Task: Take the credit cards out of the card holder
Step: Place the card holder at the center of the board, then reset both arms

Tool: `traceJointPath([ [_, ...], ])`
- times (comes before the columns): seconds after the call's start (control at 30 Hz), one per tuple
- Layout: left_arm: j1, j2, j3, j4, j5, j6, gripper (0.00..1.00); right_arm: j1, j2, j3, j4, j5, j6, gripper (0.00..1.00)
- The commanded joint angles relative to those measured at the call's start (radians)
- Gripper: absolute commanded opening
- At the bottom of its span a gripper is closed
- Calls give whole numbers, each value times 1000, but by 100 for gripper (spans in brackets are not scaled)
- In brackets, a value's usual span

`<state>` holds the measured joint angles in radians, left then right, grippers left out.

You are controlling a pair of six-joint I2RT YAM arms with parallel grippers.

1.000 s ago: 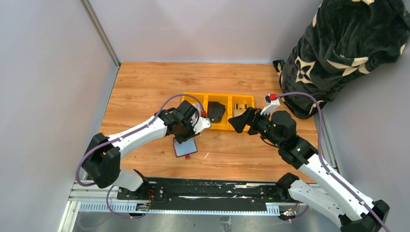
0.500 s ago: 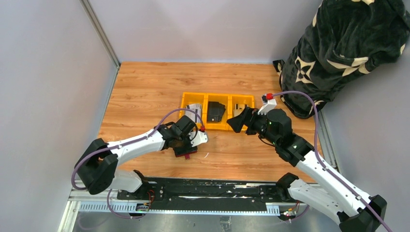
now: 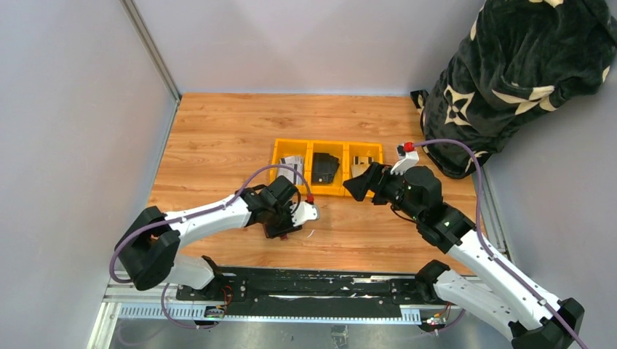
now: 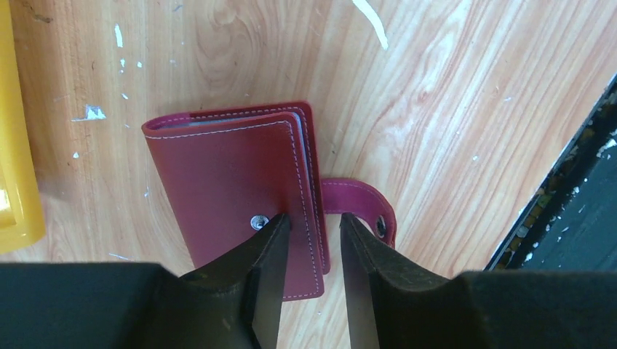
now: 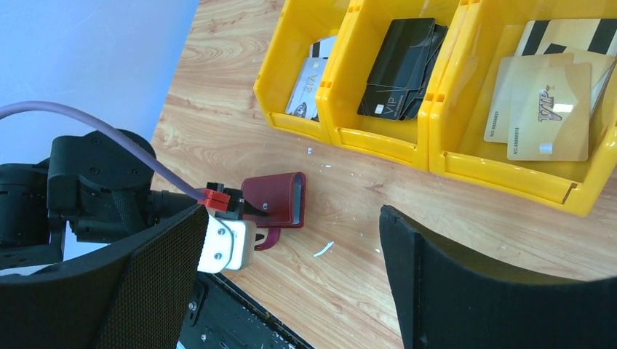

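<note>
Peering down the left wrist view: the card holder (image 4: 233, 182) is lying shut and flat on the wooden table (image 4: 451, 109), near the yellow bin (image 4: 14, 145) but apart from it. The left gripper (image 4: 314, 219) is standing over its layered edge, jaws parted by a narrow gap and clamping nothing. One finger is sitting by the snap stud (image 4: 257, 222), the other at the root of the snap tab (image 4: 360, 203), which is hanging loose and unfastened. Whether the tips are touching the leather, cannot tell.

Right wrist view: the right gripper (image 5: 292, 212) is hovering spread wide and empty, looking across at the holder. Tan and striped credit cards (image 5: 546, 94) are lying in the bin's end compartment, black cards (image 5: 400, 69) in the middle, pale ones in the third.

Top view: both arms are reaching inward; the holder is mostly hiding under the left gripper. A blanket bundle (image 3: 524, 73) is sitting far right.

Handling, by judgement: the holder is looking light, soft and floppy, so it is likely to slide or lift whole. Best hold is the free cover edge or the tab, with the other gripper pinning it. Any cards inside are probably stiff, thin and slick; pinch them by an exposed edge.
</note>
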<state>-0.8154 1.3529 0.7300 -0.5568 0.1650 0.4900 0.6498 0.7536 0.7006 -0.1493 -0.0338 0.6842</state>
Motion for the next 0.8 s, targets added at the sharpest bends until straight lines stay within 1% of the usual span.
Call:
traceJointPath([
  [0.0,-5,68,15,32,-6,11,38,-16,-27,-13,-39,22,-4,91],
  [0.07,-5,74,38,0,7,9,39,-21,-41,-8,-53,32,-22,91],
  [0.1,-5,72,59,-29,11,9,41,-23,-48,-4,-63,64,-36,91],
  [0.13,-5,65,90,-72,14,7,44,-27,-56,4,-74,88,-53,92],
  [0.2,5,42,164,-176,19,-3,54,-34,-62,25,-102,139,-94,92],
  [0.23,19,11,200,-212,32,-12,65,-38,-64,37,-116,182,-116,92],
  [0.27,42,-21,233,-242,58,-19,89,-41,-65,49,-129,221,-139,92],
  [0.3,66,-55,267,-263,81,-26,98,-42,-65,61,-143,261,-158,92],
  [0.4,150,-154,379,-316,132,-46,100,-53,-62,95,-189,390,-215,92],
  [0.5,272,-213,485,-388,226,-55,100,-71,-77,95,-215,548,-263,93],
  [0.6,403,-253,516,-406,276,-32,100,-104,-105,58,-173,680,-304,94],
  [0.67,506,-276,468,-339,300,-42,100,-128,-123,-4,-76,757,-377,95],
  [0.7,579,-287,423,-243,308,-73,100,-140,-130,-42,-3,775,-442,95],
  [0.77,672,-310,290,-48,311,-158,100,-165,-132,-131,166,804,-559,95],
])
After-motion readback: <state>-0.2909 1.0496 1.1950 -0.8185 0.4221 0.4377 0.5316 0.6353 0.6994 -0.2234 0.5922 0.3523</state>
